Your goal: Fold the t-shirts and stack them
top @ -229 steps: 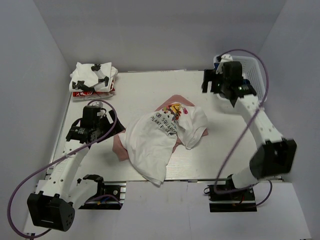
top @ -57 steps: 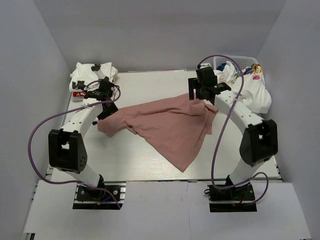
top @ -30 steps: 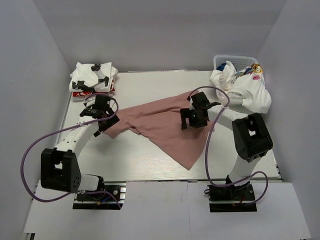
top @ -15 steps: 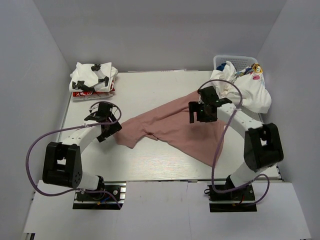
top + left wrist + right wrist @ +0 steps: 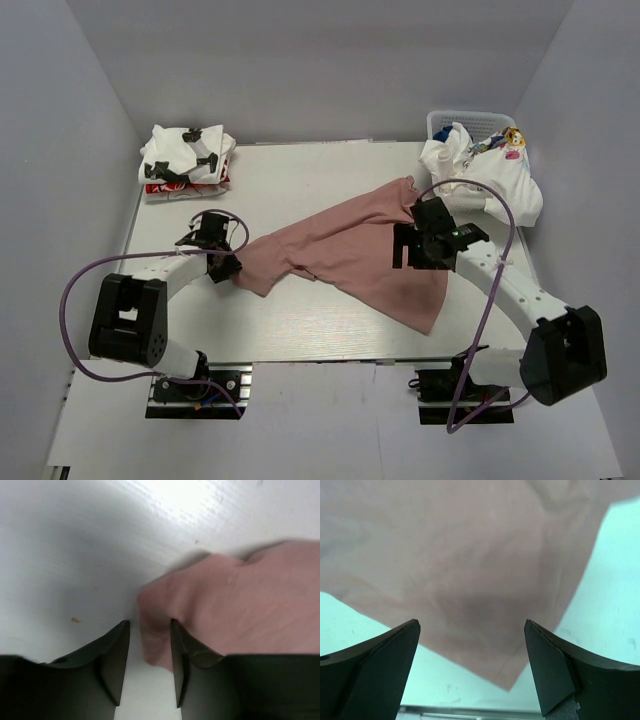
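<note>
While your left gripper point(image 5: 149, 625) sits low on the worktop point(image 5: 75, 540), its two dark fingers point(image 5: 112, 655) stand close together, with the bunched left end of the dusty-pink t-shirt point(image 5: 240, 605) between them. The cloth touches one finger, but a sliver of worktop shows beside the other, and the view is blurred, so I cannot tell whether the cloth is pinched.

Your right gripper point(image 5: 471, 625) hangs over the right part of the same shirt with its fingers spread wide apart, pink cloth filling the view beneath them.

From above, the shirt lies stretched across the middle of the worktop. It runs from the left gripper up to a corner near the far right, then down to a point toward the near edge.

A pile of folded white t-shirts point(image 5: 185, 160) rests at the far left corner, well apart from the pink one. At the far right, loose white t-shirts point(image 5: 505, 190) spill over the basket point(image 5: 480, 116).
</note>
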Controlling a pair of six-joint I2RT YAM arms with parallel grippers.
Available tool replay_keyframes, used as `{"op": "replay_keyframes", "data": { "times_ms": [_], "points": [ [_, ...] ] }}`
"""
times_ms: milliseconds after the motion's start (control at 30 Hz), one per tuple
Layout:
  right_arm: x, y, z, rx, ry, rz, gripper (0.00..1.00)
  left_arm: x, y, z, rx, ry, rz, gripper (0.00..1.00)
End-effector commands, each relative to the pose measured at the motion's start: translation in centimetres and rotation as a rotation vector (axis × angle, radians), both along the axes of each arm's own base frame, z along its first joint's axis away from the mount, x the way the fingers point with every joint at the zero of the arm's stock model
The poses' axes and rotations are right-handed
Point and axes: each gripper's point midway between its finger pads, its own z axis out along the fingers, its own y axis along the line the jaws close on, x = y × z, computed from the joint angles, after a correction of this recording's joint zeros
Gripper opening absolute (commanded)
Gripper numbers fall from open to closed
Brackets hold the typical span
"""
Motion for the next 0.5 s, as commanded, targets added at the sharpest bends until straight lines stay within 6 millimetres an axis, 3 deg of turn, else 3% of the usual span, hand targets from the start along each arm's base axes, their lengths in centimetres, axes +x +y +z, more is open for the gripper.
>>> {"op": "replay_keyframes", "data": {
  "times_ms": [0,33,67,200,300,467],
  "points": [
    [-3.8,-2.1,-0.8,-0.035,0.083,-0.143,0.9,-1.2,-0.8,-2.6,-0.032,0.074,-0.028,0.36],
    [-4.8,-2.3,-1.3,-0.044,0.116,-0.148,0.9,-1.2,-1.0,-2.6,-0.042,0.076,-0.032,0.22],
    [-5.7,-2.1,-1.6,-0.034,0.149,-0.145,0.9,-1.6,-0.9,-2.9,-0.037,0.085,-0.04,0.0],
    [-9.9,-2.1,-4.5,-0.006,0.268,-0.152,0.9,-1.2,-1.5,-1.5,-0.056,0.03,-0.079,0.0],
    [-12.1,-2.5,-6.7,-0.009,0.329,-0.183,0.9,-0.8,-1.8,1.1,-0.079,-0.068,-0.087,0.0],
    [-12.2,-2.8,-8.2,-0.012,0.326,-0.241,0.9,-1.2,-1.9,2.5,-0.096,-0.127,-0.103,0.0]
  ]
}}
